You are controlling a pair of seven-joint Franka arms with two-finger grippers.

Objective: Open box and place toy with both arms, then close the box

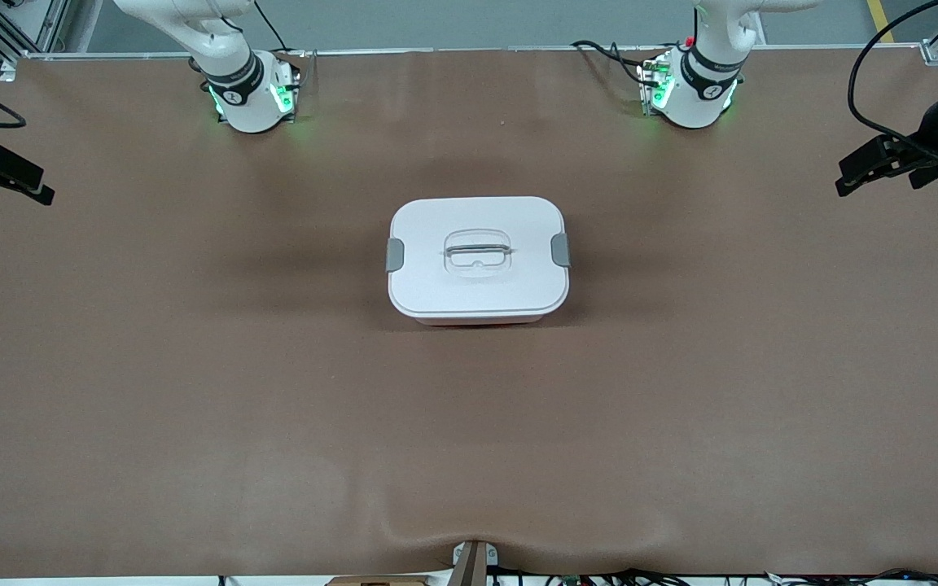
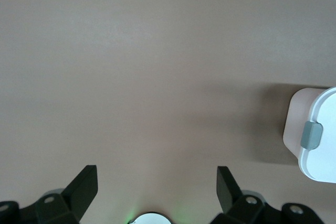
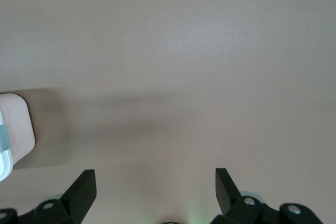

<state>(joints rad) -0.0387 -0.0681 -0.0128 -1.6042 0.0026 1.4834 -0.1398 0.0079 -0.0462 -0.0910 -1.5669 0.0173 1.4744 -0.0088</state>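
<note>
The box (image 1: 477,285) stands in the middle of the table with its white lid on, grey clips (image 1: 395,255) at both ends and a recessed clear handle (image 1: 477,251) on top. The toy is out of view. My left gripper (image 1: 843,181) hangs open and empty over the left arm's end of the table, apart from the box. My right gripper (image 1: 44,191) hangs open and empty over the right arm's end. The left wrist view shows open fingers (image 2: 156,174) and a box end with one clip (image 2: 313,135). The right wrist view shows open fingers (image 3: 155,177) and a box corner (image 3: 16,129).
A brown mat (image 1: 192,391) covers the table and is slightly wrinkled near its front edge. The two arm bases (image 1: 253,94) (image 1: 689,89) stand along the edge farthest from the front camera. A small bracket (image 1: 473,561) sits at the front edge.
</note>
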